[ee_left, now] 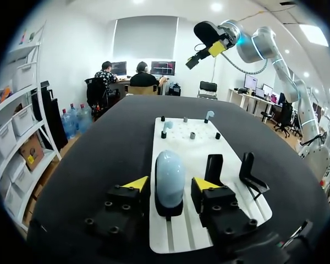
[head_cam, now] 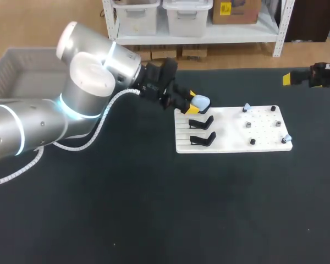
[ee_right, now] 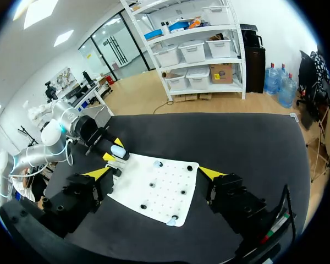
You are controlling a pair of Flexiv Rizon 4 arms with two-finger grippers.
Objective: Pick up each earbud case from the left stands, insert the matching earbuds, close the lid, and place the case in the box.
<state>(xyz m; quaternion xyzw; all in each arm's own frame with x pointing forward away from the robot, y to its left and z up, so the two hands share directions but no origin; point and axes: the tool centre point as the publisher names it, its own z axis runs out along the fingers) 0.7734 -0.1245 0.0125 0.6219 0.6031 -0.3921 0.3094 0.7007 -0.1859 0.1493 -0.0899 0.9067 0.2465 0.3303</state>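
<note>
The left arm (head_cam: 82, 93) is nearest in the head view. Its left gripper (head_cam: 191, 104) is at the far-left corner of the white board (head_cam: 231, 135), with the pale blue case (head_cam: 201, 102) between the yellow tips. Two black stands (head_cam: 201, 122) sit just beside those fingers. Two small earbuds (head_cam: 246, 106) are on pegs at the board's other end, well apart from them. The right gripper (head_cam: 289, 78) hangs over the table at the right edge of the view, just beyond the board's far-right corner. The grey box (head_cam: 16, 71) lies behind the left arm.

In the left wrist view the case (ee_left: 169, 179) stands upright on its stand between the fingers (ee_left: 135, 183). They are set narrowly, with a thin gap on each side, so they do not grip it. The two other stands (ee_left: 214, 168) are beside one finger, and the earbuds (ee_left: 168, 125) are on pegs well ahead.

In the right wrist view the right gripper (ee_right: 154, 173) has its fingers (ee_right: 96, 173) spread wide. The board (ee_right: 154, 192) lies ahead, between them. One earbud (ee_right: 171, 221) sits at the board's near edge. At its far corner the case (ee_right: 119, 151) is between the left gripper's tips.
</note>
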